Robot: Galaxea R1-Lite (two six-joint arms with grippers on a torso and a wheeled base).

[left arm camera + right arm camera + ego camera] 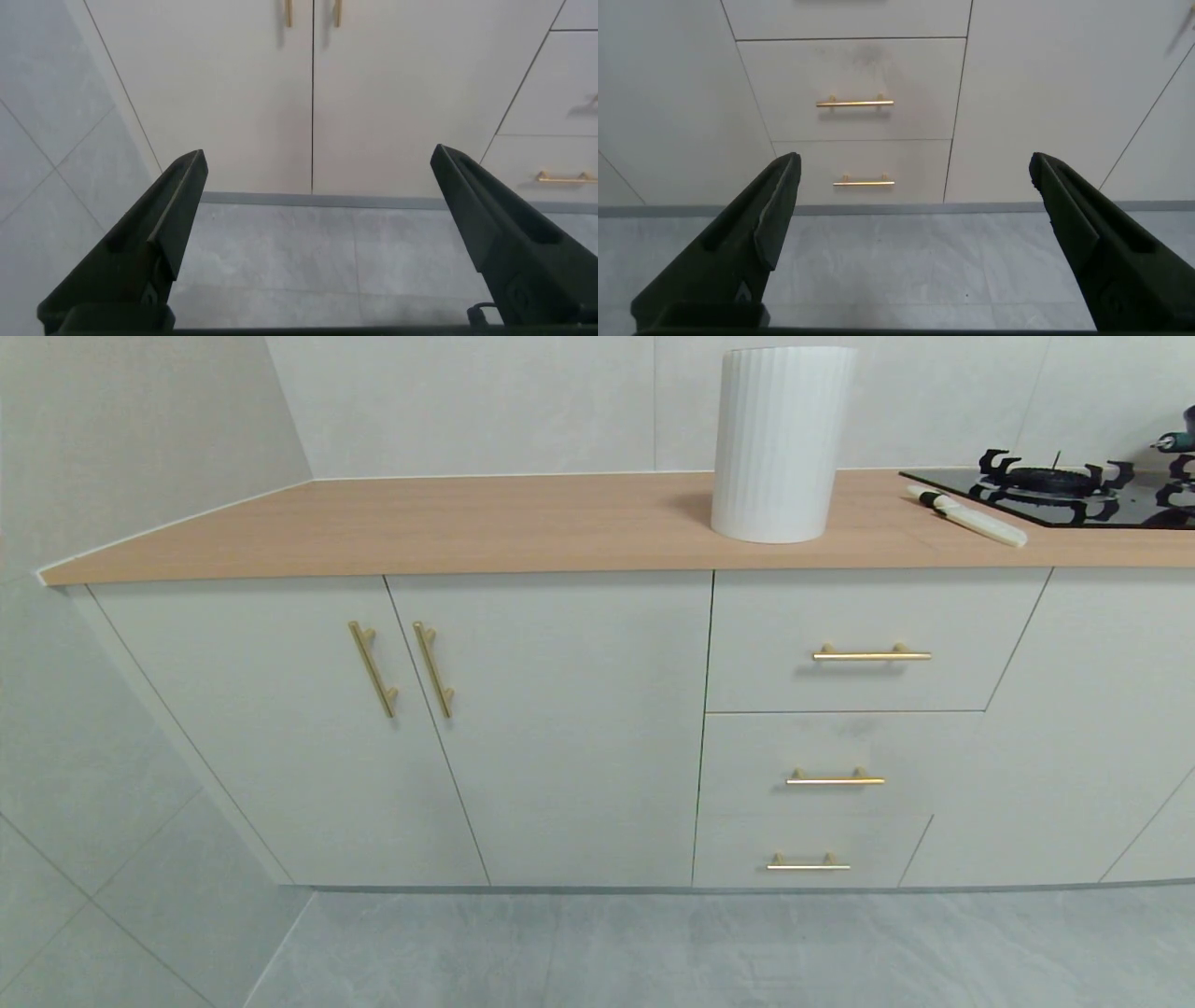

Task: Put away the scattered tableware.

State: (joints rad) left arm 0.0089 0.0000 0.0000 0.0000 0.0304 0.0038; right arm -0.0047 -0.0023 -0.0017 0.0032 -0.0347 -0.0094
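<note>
Floor tiles [653, 952] in pale grey lie nearest, running up to the plinth of a kitchen cabinet. The left gripper [318, 157] hangs low over that floor with its dark fingers spread wide and nothing between them. It faces the seam of the double doors. The right gripper [913, 161] is just as slack and bare, and faces the lower drawers.

The cabinet front is shut all along. The left door [280, 737] and the right door [579, 728] meet at a pair of upright brass handles [373, 669]. To their right sits a stack of three drawers: the top drawer [868, 616], the middle drawer [822, 747] and the bottom drawer [803, 845], each with a level brass bar. A plain panel [1074, 728] follows further right.

Above runs the wooden countertop [467, 527]. On it a tall white ribbed container [780, 443] stands upright over the top drawer, near the counter's front. The cream utensil [971, 517], dark-banded at one end, lies flat on the counter, apart from the container on its right. It sits just beside the near corner of the black gas hob [1055, 485]; whether it touches the glass cannot be told. Whether it is a knife is also unclear.

Behind everything rises the pale tiled wall [467, 401].
</note>
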